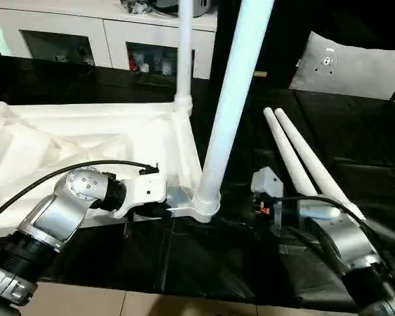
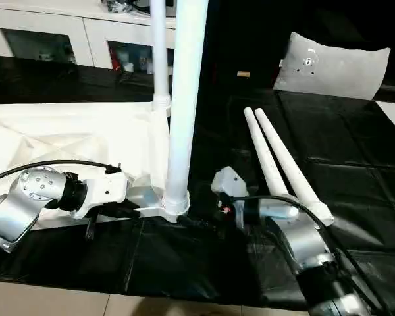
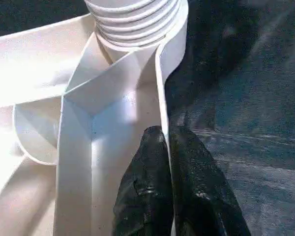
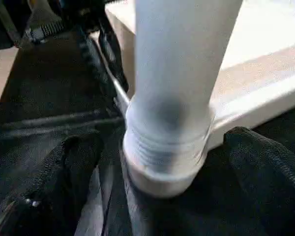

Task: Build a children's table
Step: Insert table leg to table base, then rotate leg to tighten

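Two black fingers [image 3: 152, 196] of left gripper [image 3: 168, 142] pinched together over rim wall of upturned table top [image 1: 85, 141], close beside near corner socket [image 3: 137, 29]. Right gripper [image 4: 152, 147] spread wide, one finger [image 4: 69, 172] on either side of upright leg [image 1: 234, 99] at its threaded base, neither pad seen pressing it. That leg seated in near corner socket, rising out of frame; second upright leg [image 1: 184, 49] standing in far corner socket of same edge. Ribbed underside facing up, top lying flat on black-covered desk [image 1: 204, 263]. Two loose legs [image 1: 303, 158] side by side on black cover, to right of right gripper, close at their far ends and spreading apart toward near ends. White cabinet [image 1: 105, 33] with glass doors behind desk; grey cushion [image 1: 349, 66] at far right.
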Robot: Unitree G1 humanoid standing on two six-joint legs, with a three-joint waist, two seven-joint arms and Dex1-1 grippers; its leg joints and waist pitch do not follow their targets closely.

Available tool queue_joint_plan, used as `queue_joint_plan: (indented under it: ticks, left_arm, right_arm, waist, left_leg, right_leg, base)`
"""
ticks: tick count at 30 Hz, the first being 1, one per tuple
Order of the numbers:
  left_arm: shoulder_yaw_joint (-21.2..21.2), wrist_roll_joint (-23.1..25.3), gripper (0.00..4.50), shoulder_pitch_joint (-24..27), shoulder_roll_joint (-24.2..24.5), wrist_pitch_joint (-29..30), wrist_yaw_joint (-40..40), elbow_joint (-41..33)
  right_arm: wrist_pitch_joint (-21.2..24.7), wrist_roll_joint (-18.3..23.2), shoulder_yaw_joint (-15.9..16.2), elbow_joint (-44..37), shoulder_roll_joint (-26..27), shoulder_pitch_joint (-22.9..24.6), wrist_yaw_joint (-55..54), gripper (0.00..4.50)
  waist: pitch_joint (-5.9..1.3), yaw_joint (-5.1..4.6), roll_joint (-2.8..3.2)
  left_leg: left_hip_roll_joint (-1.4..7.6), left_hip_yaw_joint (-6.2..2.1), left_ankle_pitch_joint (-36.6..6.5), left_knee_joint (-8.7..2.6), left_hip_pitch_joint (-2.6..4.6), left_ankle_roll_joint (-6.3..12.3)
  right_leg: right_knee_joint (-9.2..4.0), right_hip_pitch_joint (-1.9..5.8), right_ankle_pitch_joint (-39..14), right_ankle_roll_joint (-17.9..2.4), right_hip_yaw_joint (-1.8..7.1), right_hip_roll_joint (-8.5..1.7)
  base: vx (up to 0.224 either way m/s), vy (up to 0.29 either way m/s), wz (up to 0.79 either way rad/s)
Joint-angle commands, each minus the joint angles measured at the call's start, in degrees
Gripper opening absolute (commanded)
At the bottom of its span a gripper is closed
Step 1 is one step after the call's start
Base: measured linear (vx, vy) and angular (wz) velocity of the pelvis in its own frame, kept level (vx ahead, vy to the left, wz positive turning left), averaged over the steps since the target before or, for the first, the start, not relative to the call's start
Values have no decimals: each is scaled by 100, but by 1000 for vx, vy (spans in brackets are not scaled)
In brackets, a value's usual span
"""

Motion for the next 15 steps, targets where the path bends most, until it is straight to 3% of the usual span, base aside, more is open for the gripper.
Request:
queue_joint_plan:
  ticks: [1, 2, 4, 11, 15]
  left_arm:
    - [-415, 178, 0, 64, -30, -105, -236, 42]
    - [-422, 179, 0, 62, -31, -115, -241, 46]
    - [-444, 171, 0, 72, -51, -110, -250, 12]
    - [-477, 208, 0, 80, -91, -201, -348, 15]
    - [-508, 213, 0, 70, -88, -212, -384, -18]
  right_arm:
    - [-1, -22, 29, 123, -11, -100, 99, 447]
    - [-9, -23, 39, 136, -13, -109, 108, 420]
    - [-38, -19, 70, 234, 12, -177, 145, 420]
    - [-92, 22, 75, 538, 109, -393, 393, 346]
    - [-183, -11, 83, 677, 166, -453, 410, 316]
  waist:
    - [-316, -13, 81]
    - [-326, -11, 78]
    - [-333, 2, 72]
    - [-331, 12, 71]
    - [-342, 24, 81]
  left_leg:
    - [-49, 211, -523, -388, -123, 291]
    - [-54, 212, -442, -382, -126, 304]
    - [-63, 217, -316, -371, -130, 321]
    - [-56, 219, -364, -371, -126, 320]
    - [-61, 222, -250, -361, -122, 322]
  right_leg:
    - [-317, 386, -758, -1381, 237, -218]
    - [-298, 391, -632, -1422, 235, -217]
    - [-284, 407, -464, -1457, 233, -215]
    - [-289, 405, -602, -1437, 232, -223]
    - [-267, 406, -408, -1484, 230, -220]
  base:
    - [0, 0, 0]
    - [0, 0, 0]
    - [0, 0, 0]
    - [0, 0, 0]
    - [0, 0, 0]
